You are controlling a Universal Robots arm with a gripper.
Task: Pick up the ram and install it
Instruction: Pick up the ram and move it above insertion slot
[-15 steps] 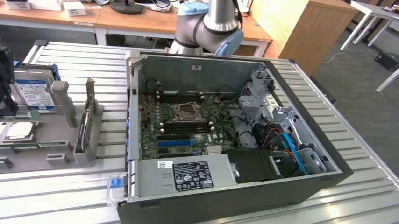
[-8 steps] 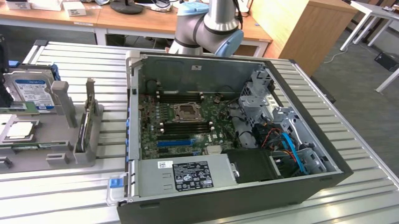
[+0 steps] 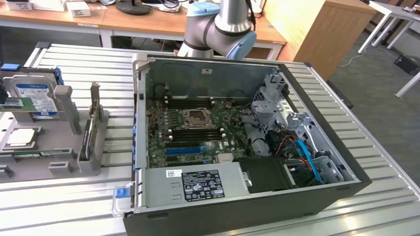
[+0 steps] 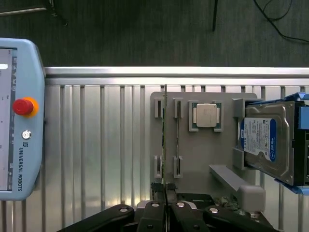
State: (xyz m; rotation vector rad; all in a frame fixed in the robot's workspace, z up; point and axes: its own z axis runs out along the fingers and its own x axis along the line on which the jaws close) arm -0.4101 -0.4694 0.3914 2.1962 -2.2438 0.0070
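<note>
Slatted metal table [image 3: 78,201] carries a grey fixture [image 4: 193,159] and, to the exterior view's right of it, an open computer case [image 3: 262,206] with its motherboard [image 3: 157,140] exposed. The arm [image 3: 223,29] rises behind the case. In the wrist view the ram [image 4: 165,130] is held above the fixture and another stands on edge in the fixture's slots, with a processor chip [image 4: 206,115] beside it, then a hard drive [image 4: 268,140]. A teach pendant [image 4: 19,121] lies well apart. The hand [image 4: 165,192] is closed, fingers together, the ram gripped
</note>
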